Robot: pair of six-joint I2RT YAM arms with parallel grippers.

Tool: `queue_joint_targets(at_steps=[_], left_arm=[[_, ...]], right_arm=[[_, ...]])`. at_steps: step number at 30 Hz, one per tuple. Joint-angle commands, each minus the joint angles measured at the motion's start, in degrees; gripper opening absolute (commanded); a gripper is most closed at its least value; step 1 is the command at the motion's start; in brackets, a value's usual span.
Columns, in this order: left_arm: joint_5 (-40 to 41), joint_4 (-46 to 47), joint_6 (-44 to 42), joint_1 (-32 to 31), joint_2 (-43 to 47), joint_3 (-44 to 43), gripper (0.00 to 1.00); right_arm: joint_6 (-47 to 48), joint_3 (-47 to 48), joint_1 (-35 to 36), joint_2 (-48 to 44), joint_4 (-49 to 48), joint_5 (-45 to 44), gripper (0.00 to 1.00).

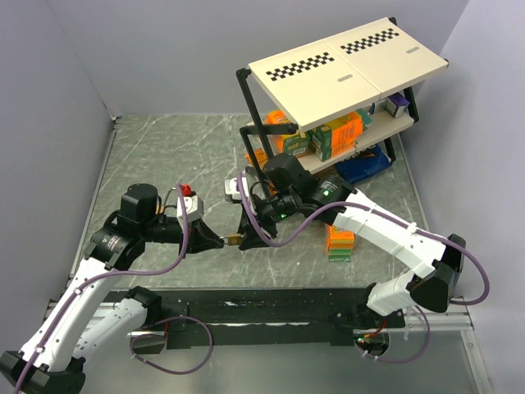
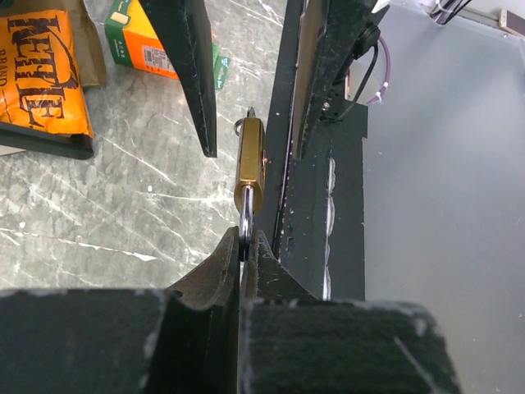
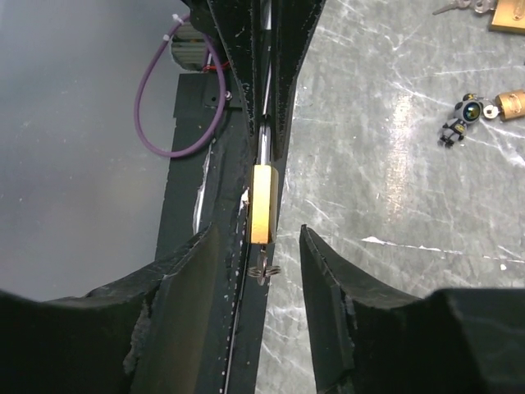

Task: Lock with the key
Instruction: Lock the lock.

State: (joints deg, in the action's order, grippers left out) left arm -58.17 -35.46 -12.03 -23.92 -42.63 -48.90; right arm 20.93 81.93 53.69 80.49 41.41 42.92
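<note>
Where the two arms meet over the near part of the table (image 1: 156, 156), we see the left claw (image 2: 244, 243) clamped on the steel shackle (image 2: 245, 220) of a brass padlock (image 2: 250, 168). It holds the padlock out level, with the body pointing toward the right arm. The key (image 3: 263, 269) sticks out of the far end of the body. The right claw (image 3: 259, 231) is apart, one finger (image 3: 205, 279) on each side of that key end, and as far as we can tell neither touches the brass or the key. In both wrist views the padlock lines up over the edge of the black strip (image 1: 271, 310) along the table's near side. Well apart on the table lie two more locks (image 3: 510, 18), one with a small figure charm (image 3: 461, 115). A shelf (image 1: 344, 57) of boxes stands at the far right, with an orange box (image 1: 340, 242) on the table near it.
</note>
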Motion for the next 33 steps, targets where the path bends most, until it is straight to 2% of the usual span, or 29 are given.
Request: queue_joint_targets(at_steps=[1,4,7,12,13,15,16,17,18,19,21,23,24,28,30,33], left_arm=[[-1.94,-0.31,-2.03,0.19,-0.17,-3.13,0.01],[-1.77,-0.13,-1.77,0.19,-0.17,-3.3,0.01],[-1.42,1.18,-0.28,0.19,-0.17,-3.22,0.01],[-1.68,2.24,1.05,0.19,-1.05,-3.91,0.01],[-1.68,2.15,1.13,0.19,-1.14,-4.0,0.01],[-0.81,2.24,2.27,0.28,-1.4,-4.36,0.04],[0.42,2.76,3.76,0.19,-1.31,-4.62,0.09],[4.26,3.9,6.12,0.37,-1.23,-4.88,0.16],[5.69,4.43,9.88,0.72,-0.7,-5.15,0.38],[6.66,5.57,11.58,1.33,-0.35,-5.32,0.52],[7.63,7.68,20.77,4.66,1.75,-4.54,0.81],[8.86,12.84,27.73,8.6,3.51,-3.22,0.91],[10.0,14.88,35.6,9.85,4.91,-2.95,0.99],[15.35,20.6,52.43,13.98,4.76,-3.74,0.96],[20.52,19.13,58.58,16.53,2.48,-5.76,0.99],[26.17,15.61,64.65,19.17,-0.94,-9.45,0.97]], right_arm=[[0.61,3.15,0.54,1.16,-1.24,0.15,0.55],[0.69,3.15,0.89,1.43,-1.33,0.06,0.51],[0.61,3.06,0.89,1.6,-1.5,0.15,0.4],[-0.45,3.32,0.89,1.95,-2.38,0.77,0.34],[-0.71,3.41,0.89,1.95,-2.73,0.77,0.2],[-0.97,3.76,0.98,2.13,-3.0,0.5,0.05],[-1.41,3.76,1.06,2.22,-3.52,0.15,0.0],[-1.85,3.94,0.89,2.3,-4.57,-0.63,0.0],[-2.99,4.29,0.54,2.3,-5.36,-1.16,0.0],[-4.13,4.29,0.01,2.04,-6.42,-1.6,0.0],[-9.2,2.37,-1.48,0.29,-14.13,-4.76,0.0],[-11.34,0.78,-1.92,-1.64,-19.32,-10.45,0.0],[-13.52,-0.36,-1.84,-2.0,-23.61,-12.57,0.0],[-19.25,-1.33,-1.22,-2.0,-32.78,-23.82,0.0],[-20.74,-1.25,-0.61,-0.86,-35.94,-29.78,0.0],[-22.58,0.68,1.32,1.68,-39.73,-35.96,0.0]])
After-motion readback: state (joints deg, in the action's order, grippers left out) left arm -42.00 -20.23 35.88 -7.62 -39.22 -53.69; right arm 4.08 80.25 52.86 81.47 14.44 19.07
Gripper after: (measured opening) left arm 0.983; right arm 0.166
